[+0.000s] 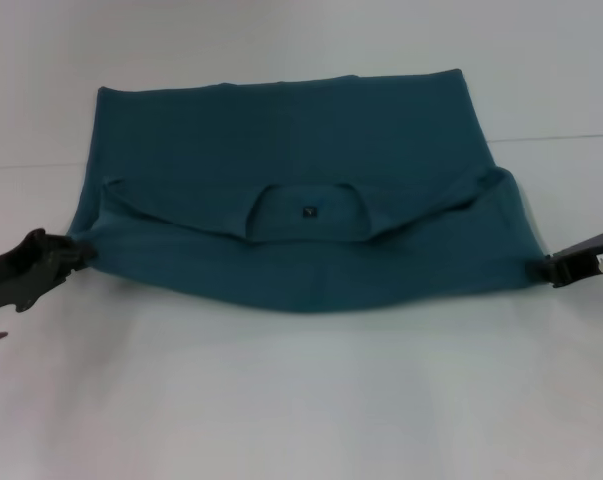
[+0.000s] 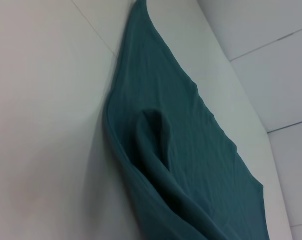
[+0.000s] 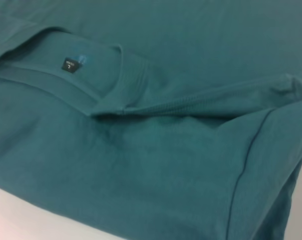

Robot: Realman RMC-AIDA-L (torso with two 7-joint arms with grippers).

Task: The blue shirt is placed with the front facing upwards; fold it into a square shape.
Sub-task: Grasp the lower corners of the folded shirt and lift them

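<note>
The left claw (image 1: 78, 252) sits at the near left corner of the blue shirt (image 1: 301, 200), gripping the fabric. The right claw (image 1: 543, 267) meets the near right corner, gripping the fabric too. The shirt lies on the white table (image 1: 301, 400) between both claws, its neck label (image 1: 308, 211) facing up near the folded collar.
</note>
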